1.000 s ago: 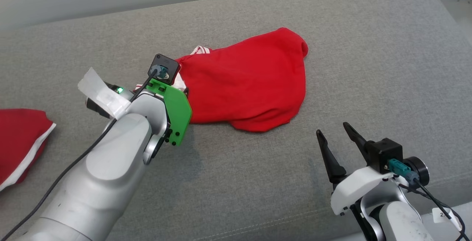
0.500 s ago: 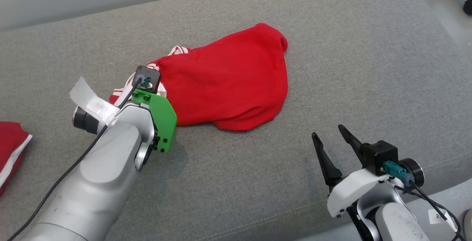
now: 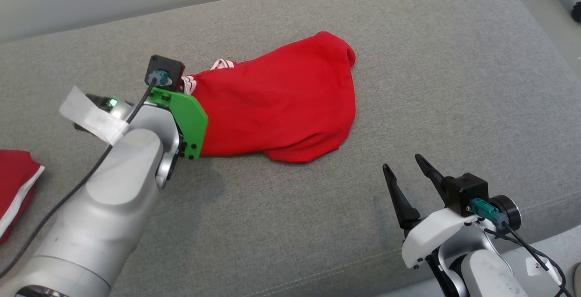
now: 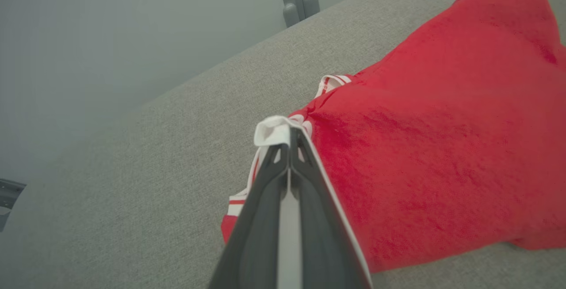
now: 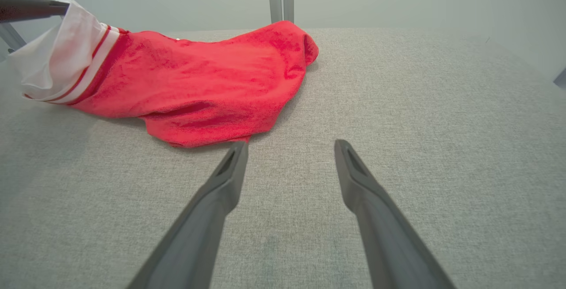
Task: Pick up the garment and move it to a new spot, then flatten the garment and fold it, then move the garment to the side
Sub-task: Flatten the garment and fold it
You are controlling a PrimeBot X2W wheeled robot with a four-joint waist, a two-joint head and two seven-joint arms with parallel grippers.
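left wrist view | left gripper [image 4: 290, 138] clamped on garment [image 4: 433, 147] at white-striped edge | red, rumpled | right gripper [image 5: 290, 144] apart

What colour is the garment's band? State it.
White band with red stripes; clearest in right wrist view.

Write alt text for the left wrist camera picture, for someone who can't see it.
The left end effector, shut tight, pinches the white-trimmed edge of a crumpled red fabric garment spread over a grey woven cushion. A pale wall stands behind.
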